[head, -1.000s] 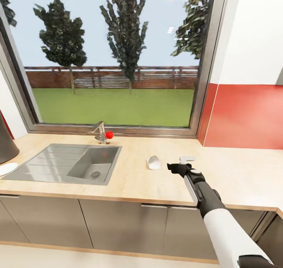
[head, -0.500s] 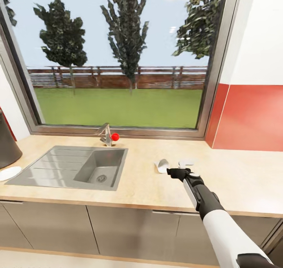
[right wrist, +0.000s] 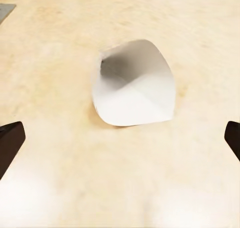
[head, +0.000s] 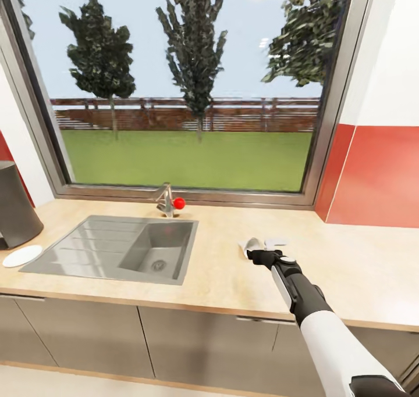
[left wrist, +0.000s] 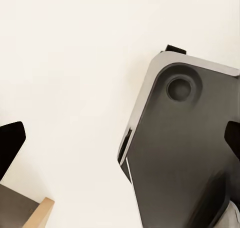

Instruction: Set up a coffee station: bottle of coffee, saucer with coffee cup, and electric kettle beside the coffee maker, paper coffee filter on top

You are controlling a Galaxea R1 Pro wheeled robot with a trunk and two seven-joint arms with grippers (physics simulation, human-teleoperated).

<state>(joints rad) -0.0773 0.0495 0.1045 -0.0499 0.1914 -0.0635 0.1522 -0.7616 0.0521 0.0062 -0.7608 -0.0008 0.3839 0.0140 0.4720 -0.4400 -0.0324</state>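
Light wood countertop [head: 361,269] with inset steel sink [head: 116,254] and faucet [head: 167,199] below a large window [head: 186,89]. Grey cabinets [head: 203,344] beneath. Red-and-white wall [head: 378,153] at right. Daylight.

Pale, matt wood-grain worktop [head: 361,269]. A brushed steel sink [head: 87,251] with soft sheen. The white paper filter [right wrist: 134,84] looks matt, creased.

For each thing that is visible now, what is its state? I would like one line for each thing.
paper coffee filter: lying on its side on the countertop, mouth open, not gripped.
right gripper: open, close by the filter.
left gripper: fingers spread, open.
saucer: flat on the countertop, nothing on it.
sink: basin dry, no water running.
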